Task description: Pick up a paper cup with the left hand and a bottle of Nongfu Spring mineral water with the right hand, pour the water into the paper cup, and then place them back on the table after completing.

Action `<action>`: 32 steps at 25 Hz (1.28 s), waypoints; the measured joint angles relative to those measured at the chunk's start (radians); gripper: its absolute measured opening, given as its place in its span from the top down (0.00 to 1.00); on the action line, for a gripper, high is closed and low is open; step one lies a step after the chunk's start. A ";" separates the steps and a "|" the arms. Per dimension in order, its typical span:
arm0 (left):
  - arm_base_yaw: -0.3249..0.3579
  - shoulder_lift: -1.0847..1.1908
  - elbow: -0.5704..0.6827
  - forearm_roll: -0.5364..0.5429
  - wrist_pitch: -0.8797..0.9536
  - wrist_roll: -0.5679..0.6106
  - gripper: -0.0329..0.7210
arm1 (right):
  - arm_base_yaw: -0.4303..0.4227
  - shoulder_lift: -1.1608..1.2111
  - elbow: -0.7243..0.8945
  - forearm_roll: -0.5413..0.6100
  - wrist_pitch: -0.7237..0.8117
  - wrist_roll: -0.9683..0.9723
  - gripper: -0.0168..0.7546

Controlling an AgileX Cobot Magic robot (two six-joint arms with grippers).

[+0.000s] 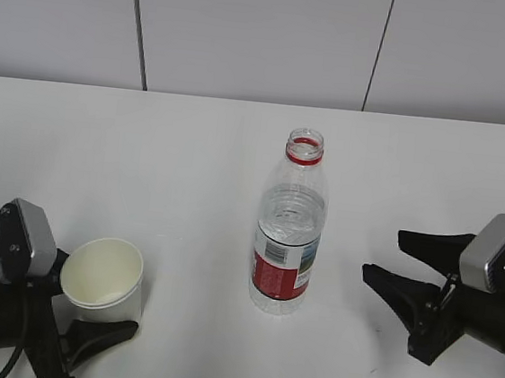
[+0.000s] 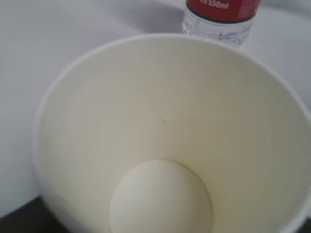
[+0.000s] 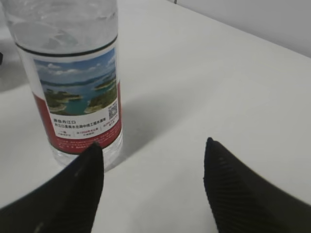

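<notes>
Exterior view: left hand (image 1: 85,316) seemingly around paper cup (image 1: 103,277).

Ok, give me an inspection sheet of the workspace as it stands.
Surface: white table, no spills seen.
Job's things: paper cup empty inside; water bottle upright, uncapped, partly filled, red label.
Clutter: nothing seen.
Grippers: left gripper around the cup, closure unclear; right gripper open, short of the bottle, not touching.
Cables: black cable by the left arm.
Surroundings: pale panelled wall behind the table.
</notes>
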 joint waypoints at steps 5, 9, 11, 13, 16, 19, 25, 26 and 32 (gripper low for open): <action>0.000 0.000 0.000 -0.001 -0.001 0.000 0.38 | 0.000 0.022 -0.006 -0.017 0.000 0.000 0.35; 0.000 0.000 0.000 -0.001 -0.002 0.006 0.39 | 0.000 0.032 -0.042 -0.105 0.000 0.000 0.34; 0.000 0.000 0.000 -0.001 -0.002 0.006 0.39 | 0.000 0.043 -0.065 -0.135 0.000 0.011 0.29; 0.000 -0.003 0.000 -0.001 0.000 0.006 0.39 | 0.000 0.064 -0.079 -0.142 -0.001 0.039 0.21; 0.000 -0.032 0.000 -0.010 0.004 0.006 0.39 | 0.000 0.096 -0.099 -0.168 -0.001 0.063 0.13; 0.000 -0.071 0.000 -0.028 0.004 0.006 0.39 | 0.008 0.123 -0.126 -0.213 -0.001 0.070 0.12; 0.000 -0.092 -0.006 -0.053 0.004 0.006 0.39 | 0.088 0.155 -0.199 -0.222 -0.001 0.084 0.12; 0.000 -0.092 -0.013 -0.053 0.004 0.006 0.39 | 0.102 0.163 -0.209 -0.224 -0.001 0.087 0.12; 0.000 -0.092 -0.064 -0.050 0.003 0.006 0.39 | 0.172 0.246 -0.286 -0.215 -0.002 0.132 0.12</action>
